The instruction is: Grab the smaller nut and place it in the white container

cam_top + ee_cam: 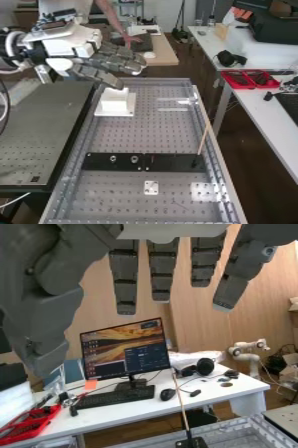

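The dark grey hand [110, 59] is high at the upper left of the high view, its fingers extended and loosely spread, above the bench's far end. Close below its fingertips in that picture is the white container [115, 100], upright on a white square plate. On the flat black bar [173, 162] stand the larger nut [113, 158] and the bearing [134, 159], far from the hand. In the wrist view the hand [161, 271] has straight fingers, with the thumb apart from them and nothing held between.
A thin wooden stick [203, 137] rises from a dark base near the bar's right end. A small white plate [151, 187] lies nearer than the bar. Beyond the bench are a side table with red trays [247, 79], and a monitor [126, 349] on a white desk [120, 406].
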Robot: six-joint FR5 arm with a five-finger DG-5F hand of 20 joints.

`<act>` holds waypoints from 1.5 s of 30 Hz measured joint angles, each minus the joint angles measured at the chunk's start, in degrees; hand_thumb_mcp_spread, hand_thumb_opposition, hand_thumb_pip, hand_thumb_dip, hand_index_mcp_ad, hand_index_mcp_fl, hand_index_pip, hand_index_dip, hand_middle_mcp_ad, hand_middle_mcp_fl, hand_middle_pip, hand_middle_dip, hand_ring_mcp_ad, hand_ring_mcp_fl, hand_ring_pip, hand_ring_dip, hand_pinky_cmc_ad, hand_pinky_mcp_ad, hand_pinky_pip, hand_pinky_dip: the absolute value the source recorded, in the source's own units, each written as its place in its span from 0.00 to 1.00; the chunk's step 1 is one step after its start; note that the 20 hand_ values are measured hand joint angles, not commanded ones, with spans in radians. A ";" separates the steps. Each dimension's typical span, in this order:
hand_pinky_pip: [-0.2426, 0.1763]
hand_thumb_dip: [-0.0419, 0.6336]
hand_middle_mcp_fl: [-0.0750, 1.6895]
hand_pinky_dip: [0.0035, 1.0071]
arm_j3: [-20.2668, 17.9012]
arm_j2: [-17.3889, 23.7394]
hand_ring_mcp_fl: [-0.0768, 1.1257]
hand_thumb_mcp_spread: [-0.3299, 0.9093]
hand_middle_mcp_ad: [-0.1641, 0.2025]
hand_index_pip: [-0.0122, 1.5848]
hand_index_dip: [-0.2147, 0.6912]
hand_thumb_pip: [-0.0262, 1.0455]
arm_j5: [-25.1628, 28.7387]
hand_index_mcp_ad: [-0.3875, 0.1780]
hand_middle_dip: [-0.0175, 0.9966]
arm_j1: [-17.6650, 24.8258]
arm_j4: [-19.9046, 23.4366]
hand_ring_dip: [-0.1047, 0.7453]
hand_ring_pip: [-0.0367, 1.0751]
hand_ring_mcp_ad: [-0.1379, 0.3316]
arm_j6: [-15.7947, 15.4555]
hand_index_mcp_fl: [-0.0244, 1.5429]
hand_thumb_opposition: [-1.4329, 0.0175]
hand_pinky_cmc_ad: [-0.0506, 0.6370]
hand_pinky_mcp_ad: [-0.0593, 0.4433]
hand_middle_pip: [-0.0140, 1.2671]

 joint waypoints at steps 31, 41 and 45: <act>0.43 0.26 0.15 0.61 4.08 -0.92 0.07 0.41 0.64 0.04 0.60 0.57 -1.17 0.56 0.24 -1.41 -4.38 0.23 0.11 0.73 -1.75 0.26 0.45 0.63 0.71 0.10; 0.43 0.26 0.14 0.60 5.47 -0.90 0.07 0.41 0.64 0.04 0.61 0.56 -2.74 0.56 0.24 -2.67 -7.21 0.23 0.11 0.73 -2.47 0.24 0.45 0.64 0.70 0.10; 0.43 0.27 0.14 0.60 5.10 -0.25 0.07 0.41 0.64 0.04 0.62 0.56 -2.75 0.56 0.24 -3.21 -7.46 0.23 0.11 0.74 -2.38 0.24 0.45 0.65 0.71 0.10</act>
